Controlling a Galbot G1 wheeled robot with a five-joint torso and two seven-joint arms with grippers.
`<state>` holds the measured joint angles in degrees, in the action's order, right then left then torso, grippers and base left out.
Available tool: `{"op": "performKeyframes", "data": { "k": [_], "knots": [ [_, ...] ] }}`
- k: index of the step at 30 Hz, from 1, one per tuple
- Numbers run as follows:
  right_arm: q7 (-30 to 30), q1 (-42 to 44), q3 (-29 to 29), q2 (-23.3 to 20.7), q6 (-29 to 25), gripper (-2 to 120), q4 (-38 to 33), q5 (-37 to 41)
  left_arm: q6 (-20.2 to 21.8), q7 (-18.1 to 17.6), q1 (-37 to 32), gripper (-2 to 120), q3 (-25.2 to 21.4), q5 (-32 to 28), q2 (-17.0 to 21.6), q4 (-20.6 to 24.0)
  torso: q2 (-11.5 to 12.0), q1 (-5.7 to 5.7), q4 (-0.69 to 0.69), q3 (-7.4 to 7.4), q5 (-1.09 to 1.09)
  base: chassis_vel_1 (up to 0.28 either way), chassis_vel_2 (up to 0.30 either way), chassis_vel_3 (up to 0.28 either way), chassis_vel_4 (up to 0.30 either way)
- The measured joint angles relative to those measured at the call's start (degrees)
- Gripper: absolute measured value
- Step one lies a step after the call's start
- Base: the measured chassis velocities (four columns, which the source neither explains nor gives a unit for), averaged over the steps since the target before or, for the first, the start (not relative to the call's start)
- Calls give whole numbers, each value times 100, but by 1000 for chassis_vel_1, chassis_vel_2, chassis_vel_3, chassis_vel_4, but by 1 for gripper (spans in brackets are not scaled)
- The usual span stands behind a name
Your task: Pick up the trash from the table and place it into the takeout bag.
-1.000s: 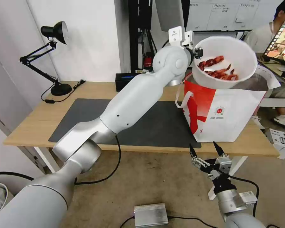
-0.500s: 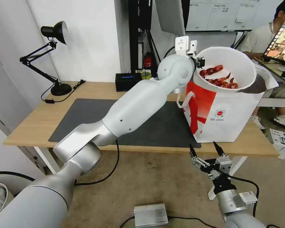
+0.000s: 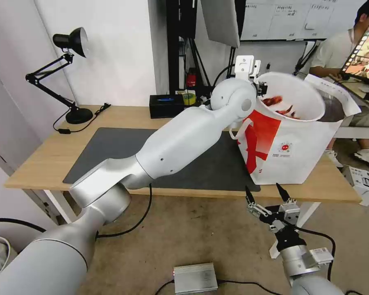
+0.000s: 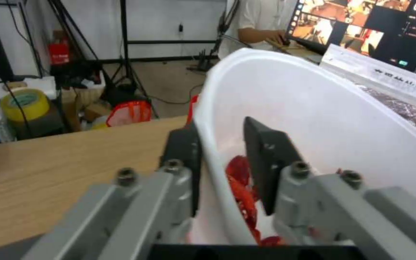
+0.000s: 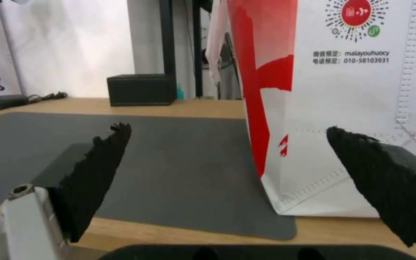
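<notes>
The white round bowl with red shells sits tilted in the open mouth of the takeout bag, its lower part below the bag's edge. My left gripper is opening at the bowl's near rim. In the left wrist view this gripper has one finger outside the bowl and one inside, above the shells. My right gripper is held open in front of the table's front edge, facing the bag; nothing lies between its fingers.
A dark grey mat covers the table's middle. A black desk lamp stands at the back left and a black box at the back edge, next to a yellow tape roll. A silver box lies on the floor.
My left gripper has carried the bowl down and slightly right, from above the bag into its mouth. The right arm has stayed still.
</notes>
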<state>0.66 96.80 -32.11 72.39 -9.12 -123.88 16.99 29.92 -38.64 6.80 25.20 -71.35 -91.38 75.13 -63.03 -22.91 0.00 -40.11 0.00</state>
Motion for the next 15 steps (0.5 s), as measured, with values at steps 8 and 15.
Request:
{"op": "performKeyframes", "data": {
  "k": [8,15],
  "knots": [
    [0,0,0,0,0,100,0,0,-17,-2,-12,59,3,2,1,2,0,0,0,0,0,0,0,0,0],
    [0,0,0,0,0,100,0,0,-34,0,-47,81,50,2,1,30,0,0,0,0,0,0,0,0,0]
  ]
}}
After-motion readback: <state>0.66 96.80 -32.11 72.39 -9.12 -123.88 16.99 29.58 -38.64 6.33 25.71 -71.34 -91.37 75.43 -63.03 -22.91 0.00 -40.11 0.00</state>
